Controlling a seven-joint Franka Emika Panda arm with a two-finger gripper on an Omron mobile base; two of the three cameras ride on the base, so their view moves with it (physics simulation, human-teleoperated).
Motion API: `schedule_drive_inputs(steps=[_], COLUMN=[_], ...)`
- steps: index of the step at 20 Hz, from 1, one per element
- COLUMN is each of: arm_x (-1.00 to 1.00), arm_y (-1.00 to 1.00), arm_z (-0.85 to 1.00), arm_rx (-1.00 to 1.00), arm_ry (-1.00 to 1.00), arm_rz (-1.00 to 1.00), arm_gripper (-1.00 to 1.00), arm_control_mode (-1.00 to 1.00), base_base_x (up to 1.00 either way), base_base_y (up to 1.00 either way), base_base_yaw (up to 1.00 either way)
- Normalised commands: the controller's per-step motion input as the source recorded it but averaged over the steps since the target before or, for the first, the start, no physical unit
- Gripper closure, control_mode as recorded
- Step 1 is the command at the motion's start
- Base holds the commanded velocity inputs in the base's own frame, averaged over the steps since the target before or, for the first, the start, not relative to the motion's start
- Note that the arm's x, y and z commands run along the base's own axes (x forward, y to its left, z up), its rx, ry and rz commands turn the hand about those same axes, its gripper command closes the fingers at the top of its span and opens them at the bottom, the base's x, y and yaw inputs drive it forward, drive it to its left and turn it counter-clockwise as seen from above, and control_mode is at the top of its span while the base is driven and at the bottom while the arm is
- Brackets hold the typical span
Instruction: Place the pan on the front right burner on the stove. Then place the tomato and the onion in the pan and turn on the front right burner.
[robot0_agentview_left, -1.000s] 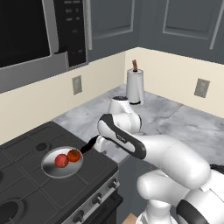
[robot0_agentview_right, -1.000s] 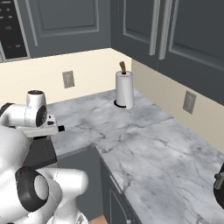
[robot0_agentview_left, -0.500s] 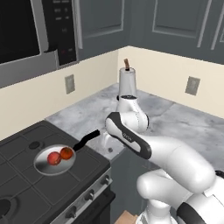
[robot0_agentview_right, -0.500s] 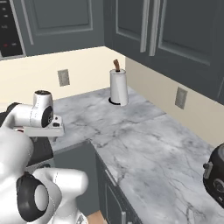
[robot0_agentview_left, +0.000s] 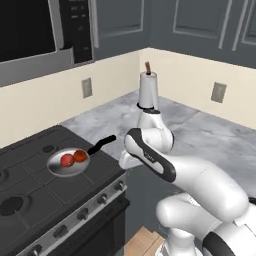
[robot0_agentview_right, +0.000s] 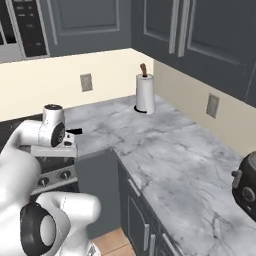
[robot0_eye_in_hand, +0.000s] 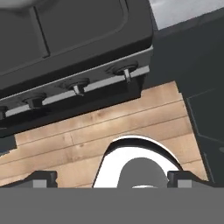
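The silver pan (robot0_agentview_left: 59, 167) sits on the right front part of the black stove (robot0_agentview_left: 30, 187), covering the front right burner. Its black handle (robot0_agentview_left: 102, 145) points toward the counter. Two round things lie in the pan side by side, a red one (robot0_agentview_left: 66, 160) and an orange-red one (robot0_agentview_left: 80, 156); these are the tomato and the onion, and which is which I cannot tell. My hand (robot0_agentview_left: 127, 159) hangs off the stove's front right corner, pointing down. In the hand view my gripper (robot0_eye_in_hand: 112, 177) is open and holds nothing, above the knobs (robot0_eye_in_hand: 124, 72) on the silver front panel.
A paper towel roll (robot0_agentview_left: 148, 90) stands at the back of the marble counter (robot0_agentview_right: 165, 150). A toaster (robot0_agentview_right: 245, 187) sits far right. A microwave (robot0_agentview_left: 30, 40) hangs over the stove. Dark cabinets (robot0_agentview_right: 100, 195) and wooden floor (robot0_eye_in_hand: 87, 135) lie below.
The base has shifted, so the whole picture moved. My hand is still near the end of the pan handle, beside the stove's front corner and pointing downward, still open. Pan and contents stay put.
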Motion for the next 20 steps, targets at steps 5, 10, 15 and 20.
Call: schedule_drive_inputs(steps=[5, 10, 15, 20], arm_x=[0.00, 0.00, 0.00, 0.00], arm_y=[0.00, 0.00, 0.00, 0.00], arm_z=[0.00, 0.00, 0.00, 0.00], arm_rx=[0.00, 0.00, 0.00, 0.00], arm_ry=[0.00, 0.00, 0.00, 0.00], arm_rz=[0.00, 0.00, 0.00, 0.00], arm_gripper=[-1.00, -1.00, -1.00, -1.00], arm_control_mode=[1.00, 1.00, 1.00, 1.00], base_base_x=[-0.02, 0.00, 0.10, 0.07], base_base_y=[0.52, 0.38, 0.61, 0.84], base_base_yaw=[0.46, 0.48, 0.29, 0.01])
